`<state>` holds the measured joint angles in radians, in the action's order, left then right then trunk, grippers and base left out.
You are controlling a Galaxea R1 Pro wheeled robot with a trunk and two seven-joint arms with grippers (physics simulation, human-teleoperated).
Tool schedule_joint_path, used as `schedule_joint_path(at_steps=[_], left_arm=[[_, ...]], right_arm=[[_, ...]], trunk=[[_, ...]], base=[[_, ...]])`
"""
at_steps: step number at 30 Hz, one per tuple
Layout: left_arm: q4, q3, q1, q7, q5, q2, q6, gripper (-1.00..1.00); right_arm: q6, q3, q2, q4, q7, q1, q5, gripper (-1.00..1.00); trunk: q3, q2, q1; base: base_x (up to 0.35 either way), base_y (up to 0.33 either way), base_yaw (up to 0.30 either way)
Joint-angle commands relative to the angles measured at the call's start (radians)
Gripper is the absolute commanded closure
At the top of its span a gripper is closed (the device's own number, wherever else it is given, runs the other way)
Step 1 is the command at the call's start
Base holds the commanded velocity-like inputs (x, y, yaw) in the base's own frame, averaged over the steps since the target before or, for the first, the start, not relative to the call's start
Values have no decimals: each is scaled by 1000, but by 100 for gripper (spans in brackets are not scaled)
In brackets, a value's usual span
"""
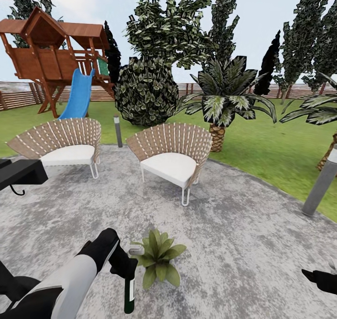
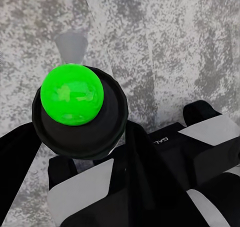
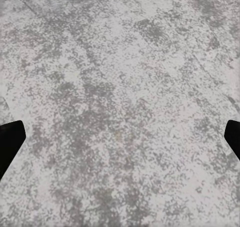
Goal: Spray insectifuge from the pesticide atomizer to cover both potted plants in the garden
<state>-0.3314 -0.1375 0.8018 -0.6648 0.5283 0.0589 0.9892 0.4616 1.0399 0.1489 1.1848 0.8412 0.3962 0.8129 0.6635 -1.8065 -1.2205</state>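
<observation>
On the grey paved patio (image 1: 243, 244) of the garden, a potted plant (image 1: 159, 259) with broad light-green leaves stands close in front of me; the leaves hide its pot. My left gripper (image 1: 124, 264) is shut on the pesticide atomizer (image 1: 129, 293). The dark slim body hangs downward and the whitish head (image 1: 136, 251) sits right beside the plant's leaves. In the left wrist view the atomizer (image 2: 97, 132) appears end-on as a dark round body with a bright green ball (image 2: 72, 94) on it. My right gripper (image 1: 323, 279) (image 3: 120, 142) is open over bare paving, at the lower right.
Two wicker chairs (image 1: 70, 148) (image 1: 173, 159) stand at the patio's far side, with a short bollard light (image 1: 118, 131) between them. A grey post (image 1: 323, 183) rises at the right. Lawn, a palm (image 1: 224, 103), a large shrub (image 1: 147, 92), a playset with a blue slide (image 1: 77, 94) and a fence lie beyond.
</observation>
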Motion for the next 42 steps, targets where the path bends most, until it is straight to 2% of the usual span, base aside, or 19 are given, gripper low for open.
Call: schedule_joint_path(at_steps=[1,9,23,35,42], left_arm=[[-2,-8,0,-7,10,1,5,100],[-2,-7,0,-7,10,1,5,100],[-2,-8,0,-7,10,1,5,100],[-1,-8,0,-7,10,1,5,100],[1,-6,0,-7,10,2,5,100]], right_arm=[[3,2,0,1,8,1,7,-100],[3,2,0,1,8,1,6,-100],[1,2,0,0,7,1,8,-100],[2,1,0,-1,7,1,9,-100],[2,1,0,-1,7,2,21,-100]], trunk=[[1,-1,0],[2,-1,0],[6,-1,0],[6,-1,0],[6,-1,0]], base=[[90,0,0],[158,0,10],[14,0,51],[240,100,0],[51,17,0]])
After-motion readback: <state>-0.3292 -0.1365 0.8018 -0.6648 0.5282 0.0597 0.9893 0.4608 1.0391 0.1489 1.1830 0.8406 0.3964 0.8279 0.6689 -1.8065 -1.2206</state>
